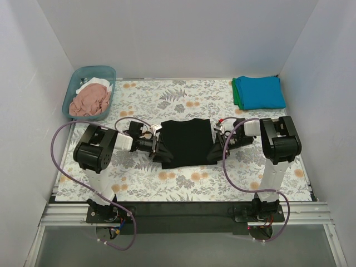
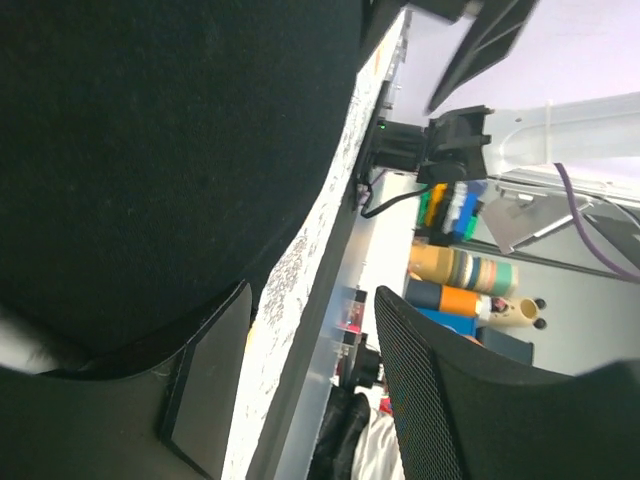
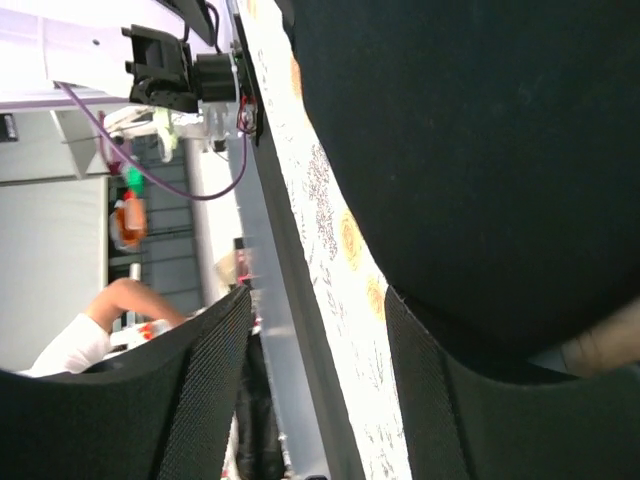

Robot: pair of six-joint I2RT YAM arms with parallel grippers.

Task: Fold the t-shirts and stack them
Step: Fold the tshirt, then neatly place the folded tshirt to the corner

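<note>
Black t-shirt (image 1: 186, 142) laid flat — flanked left and right.
Left hand (image 1: 158, 147) and right hand (image 1: 217, 146) are seen half-wide at its edges.

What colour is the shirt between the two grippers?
The t-shirt is black, clearest in the top external view.

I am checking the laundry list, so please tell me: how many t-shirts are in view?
5: black t-shirt in the centre; blue t-shirt on green t-shirt, far right corner; pink t-shirt and white t-shirt in the tub, far left. More may be hidden underneath.
</note>
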